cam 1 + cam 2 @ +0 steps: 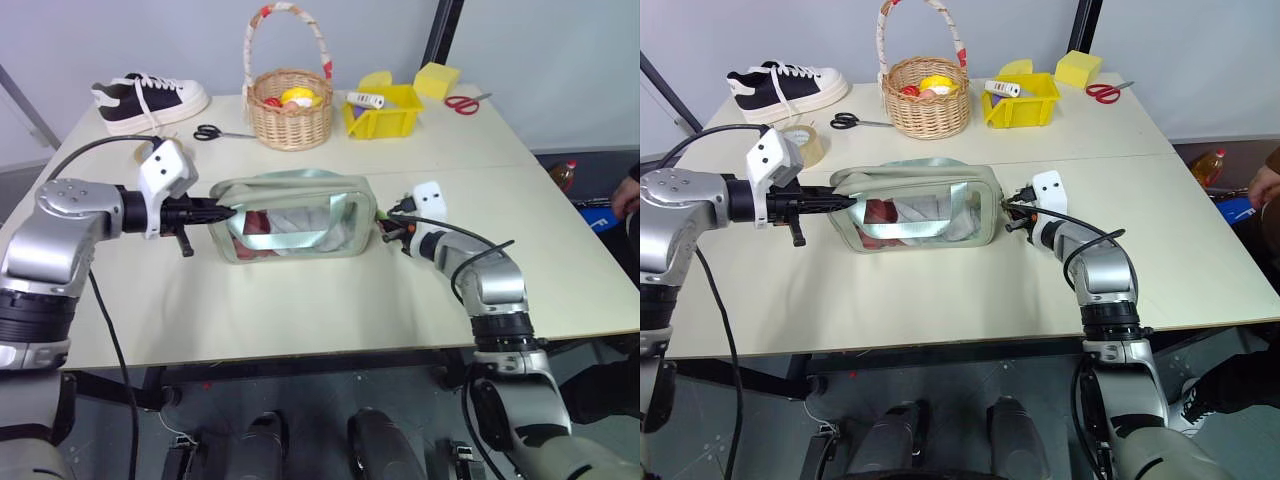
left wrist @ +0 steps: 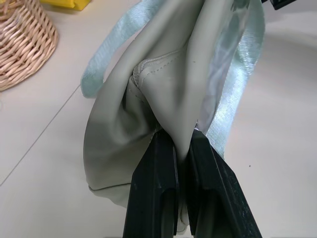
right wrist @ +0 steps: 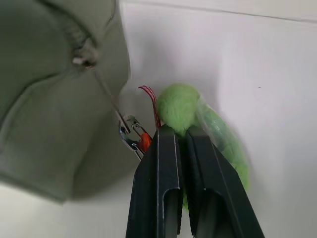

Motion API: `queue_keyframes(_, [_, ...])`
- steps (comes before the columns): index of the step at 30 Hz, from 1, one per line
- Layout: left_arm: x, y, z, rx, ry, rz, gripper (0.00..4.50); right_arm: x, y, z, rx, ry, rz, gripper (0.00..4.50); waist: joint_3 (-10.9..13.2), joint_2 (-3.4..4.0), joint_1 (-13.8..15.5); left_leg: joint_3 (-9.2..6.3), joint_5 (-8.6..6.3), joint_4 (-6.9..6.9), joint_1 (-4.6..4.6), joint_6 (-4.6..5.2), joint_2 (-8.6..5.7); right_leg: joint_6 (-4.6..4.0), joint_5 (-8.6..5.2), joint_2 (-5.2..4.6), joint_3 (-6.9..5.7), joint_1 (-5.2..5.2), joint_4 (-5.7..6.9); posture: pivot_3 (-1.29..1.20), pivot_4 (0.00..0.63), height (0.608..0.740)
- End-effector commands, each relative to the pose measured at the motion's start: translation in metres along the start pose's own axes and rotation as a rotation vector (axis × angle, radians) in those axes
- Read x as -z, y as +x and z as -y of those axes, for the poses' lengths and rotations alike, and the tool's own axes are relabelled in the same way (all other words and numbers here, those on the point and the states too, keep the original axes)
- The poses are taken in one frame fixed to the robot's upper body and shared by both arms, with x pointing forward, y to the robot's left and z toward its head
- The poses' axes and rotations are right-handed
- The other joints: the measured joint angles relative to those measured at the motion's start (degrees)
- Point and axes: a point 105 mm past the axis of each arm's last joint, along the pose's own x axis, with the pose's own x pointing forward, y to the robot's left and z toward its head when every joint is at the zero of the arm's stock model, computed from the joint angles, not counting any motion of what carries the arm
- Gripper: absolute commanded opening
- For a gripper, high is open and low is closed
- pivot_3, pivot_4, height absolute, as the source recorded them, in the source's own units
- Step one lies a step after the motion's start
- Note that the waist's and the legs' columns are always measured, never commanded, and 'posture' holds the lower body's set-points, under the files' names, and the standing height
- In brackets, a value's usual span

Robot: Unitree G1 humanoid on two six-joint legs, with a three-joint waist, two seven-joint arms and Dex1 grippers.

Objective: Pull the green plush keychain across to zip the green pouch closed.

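Observation:
The green pouch (image 1: 295, 215) lies mid-table, its clear window facing me and a pale strap draped over it. My left gripper (image 1: 228, 211) is shut on the fabric at the pouch's left end; the left wrist view shows a fold of the pouch (image 2: 163, 84) pinched between the black fingers (image 2: 153, 188). At the pouch's right end my right gripper (image 1: 385, 228) is shut on the green plush keychain (image 3: 181, 106). The keychain hangs by a metal clip and thin cord from the zipper pull at the pouch's corner (image 3: 49, 99).
A wicker basket (image 1: 290, 110), a yellow bin (image 1: 385, 122), a black-and-white shoe (image 1: 150, 100), black scissors (image 1: 215, 132), red scissors (image 1: 465, 102) and a yellow sponge (image 1: 437, 78) stand along the table's back. A tape roll (image 1: 805, 145) sits behind my left arm. A person's hand (image 1: 628, 195) shows at the right edge.

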Motion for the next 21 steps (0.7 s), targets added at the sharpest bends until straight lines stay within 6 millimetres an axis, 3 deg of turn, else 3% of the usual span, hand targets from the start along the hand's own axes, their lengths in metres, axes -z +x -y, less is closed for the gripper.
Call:
queue_keyframes(1, [-0.006, -0.003, -0.005, -0.021, 0.031, 0.002, 0.00, -0.014, -0.003, 0.003, -0.012, 0.061, 0.049, 0.04, 0.0, 0.01, 0.0, 0.00, 0.00, -0.01, 0.01, 0.00, 0.01, 0.00, 0.00, 0.01, 0.00, 0.00, 0.00, 0.00, 0.150, 0.740])
queue_keyframes(2, [-0.006, -0.003, -0.005, -0.021, 0.032, 0.004, 0.00, -0.024, -0.006, 0.004, -0.023, 0.047, 0.072, 0.04, 0.0, 0.01, 0.0, 0.00, 0.00, -0.02, 0.01, 0.00, 0.01, 0.00, 0.00, 0.01, 0.00, -0.01, 0.01, 0.00, 0.150, 0.740])
queue_keyframes(4, [-0.008, -0.005, -0.007, -0.029, 0.025, 0.017, 0.00, -0.044, -0.016, 0.007, -0.048, -0.016, 0.107, 0.71, 0.0, 0.03, 0.1, 0.00, 0.00, -0.02, 0.00, 0.00, 0.01, 0.00, 0.00, 0.00, 0.00, -0.02, 0.00, 0.00, 0.150, 0.740])
queue_keyframes(6, [-0.012, -0.008, -0.009, -0.032, 0.003, 0.042, 0.81, -0.064, -0.030, 0.011, -0.086, -0.135, 0.124, 1.48, 0.0, 0.04, 0.2, 0.01, 0.00, -0.02, -0.02, 0.00, 0.00, 0.01, 0.00, -0.02, -0.01, -0.01, -0.03, 0.00, 0.150, 0.740])
queue_keyframes(9, [-0.027, -0.022, -0.020, -0.066, -0.072, 0.119, 2.17, -0.102, -0.071, 0.010, -0.226, -0.363, 0.110, 3.10, 0.2, 0.11, 0.3, 0.01, 0.00, -0.02, -0.14, 0.00, -0.05, 0.03, -0.02, -0.08, -0.02, -0.09, -0.09, 0.00, 0.150, 0.740])
queue_keyframes(11, [-0.032, -0.031, -0.024, -0.071, -0.097, 0.134, 3.26, -0.108, -0.091, 0.004, -0.328, -0.454, 0.057, 4.24, 0.2, 0.11, 0.1, 0.03, 0.00, 0.00, -0.28, 0.00, -0.06, 0.05, -0.03, -0.10, -0.04, -0.20, -0.12, 0.00, 0.150, 0.740])
queue_keyframes(12, [-0.032, -0.036, -0.026, -0.078, -0.105, 0.134, 3.78, -0.112, -0.098, 0.000, -0.366, -0.472, 0.043, 4.50, 0.2, 0.11, -0.1, -0.01, -0.01, -0.02, -0.31, 0.01, -0.02, 0.06, -0.03, -0.07, -0.09, -0.21, -0.17, 0.00, 0.150, 0.740])
queue_keyframes(13, [-0.033, -0.044, -0.028, -0.084, -0.109, 0.131, 4.33, -0.118, -0.106, -0.006, -0.409, -0.487, 0.036, 4.50, 0.2, 0.11, -0.3, 0.01, -0.04, -0.03, -0.29, 0.06, 0.02, 0.06, -0.03, -0.03, -0.08, -0.20, -0.20, 0.00, 0.150, 0.740])
queue_keyframes(14, [-0.033, -0.052, -0.031, -0.099, -0.116, 0.129, 4.42, -0.125, -0.113, -0.013, -0.446, -0.505, 0.038, 4.50, 0.2, 0.11, -0.6, 0.03, -0.05, -0.05, -0.27, 0.08, 0.06, 0.06, -0.04, 0.00, -0.07, -0.20, -0.20, 0.00, 0.150, 0.740])
queue_keyframes(17, [-0.027, -0.068, -0.038, -0.161, -0.128, 0.093, 4.42, -0.139, -0.124, -0.033, -0.520, -0.506, 0.065, 4.50, 0.2, 0.13, -0.9, 0.06, -0.06, -0.15, -0.22, 0.10, 0.14, 0.04, -0.04, 0.07, -0.04, -0.23, -0.21, 0.00, 0.150, 0.740])
queue_keyframes(21, [-0.023, -0.073, -0.032, -0.155, -0.125, 0.075, 4.42, -0.144, -0.122, -0.043, -0.524, -0.513, 0.090, 4.50, 0.2, 0.14, -0.4, 0.10, -0.06, -0.11, -0.22, 0.10, 0.10, 0.03, -0.03, -0.06, -0.03, -0.21, -0.19, 0.00, 0.150, 0.740])
